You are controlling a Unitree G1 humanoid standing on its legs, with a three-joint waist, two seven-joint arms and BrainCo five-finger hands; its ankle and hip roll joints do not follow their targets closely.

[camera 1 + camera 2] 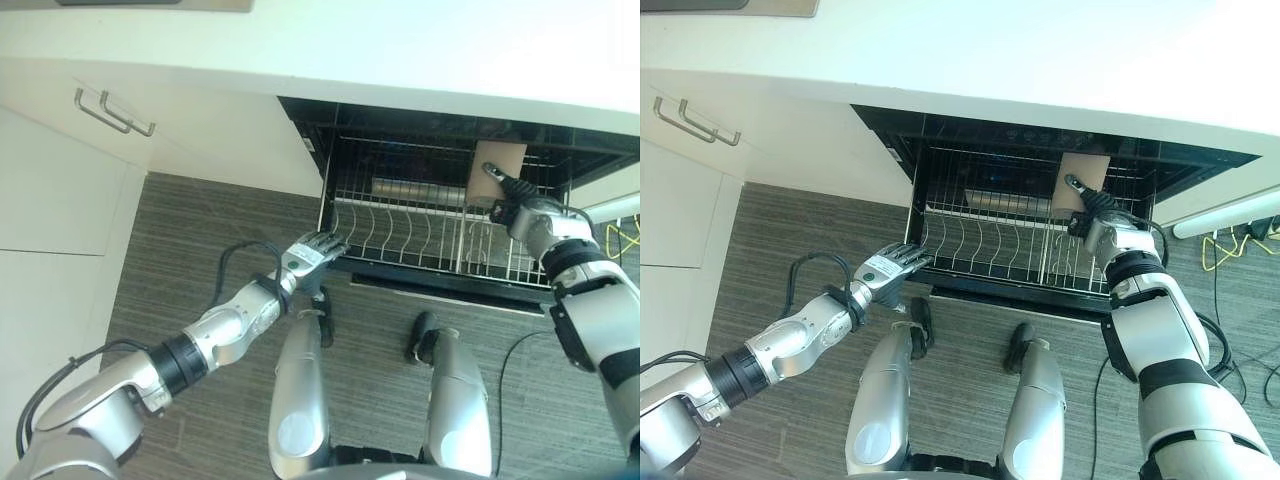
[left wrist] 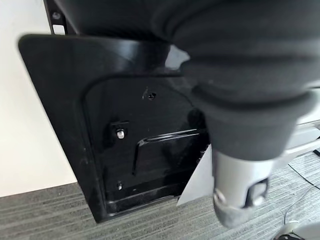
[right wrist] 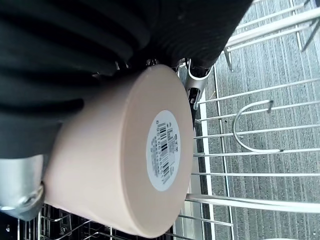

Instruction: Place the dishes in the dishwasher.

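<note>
I'm looking down on the dishwasher (image 1: 310,125) under the white counter (image 1: 400,50), its wire rack (image 1: 400,225) pulled out over the grey wood-grain floor (image 1: 180,260). My right hand (image 1: 525,215) is over the right part of the rack, fingers and thumb curled round a beige cup (image 1: 497,165), and the cup is up above the wires, tilted. In the right wrist view that cup (image 3: 125,165) shows its flat base toward me, a white barcode sticker (image 3: 164,150) in the middle of it, with the rack's wires and an arched prong just beside it. Whether the cup touches the wires, I can't tell. Further back a flat silvery strip shows through the wires, below the rack. My left hand (image 1: 315,255) is at the rack's front left corner, fingers straight and close together, their tips at or on the front rim; contact I can't confirm. From the left wrist view I see the dishwasher's black side panel (image 2: 125,150) close up, standing on the floor. Off to the left, white cabinet fronts (image 1: 60,200) carry two metal handles (image 1: 112,112), well apart from either hand.
</note>
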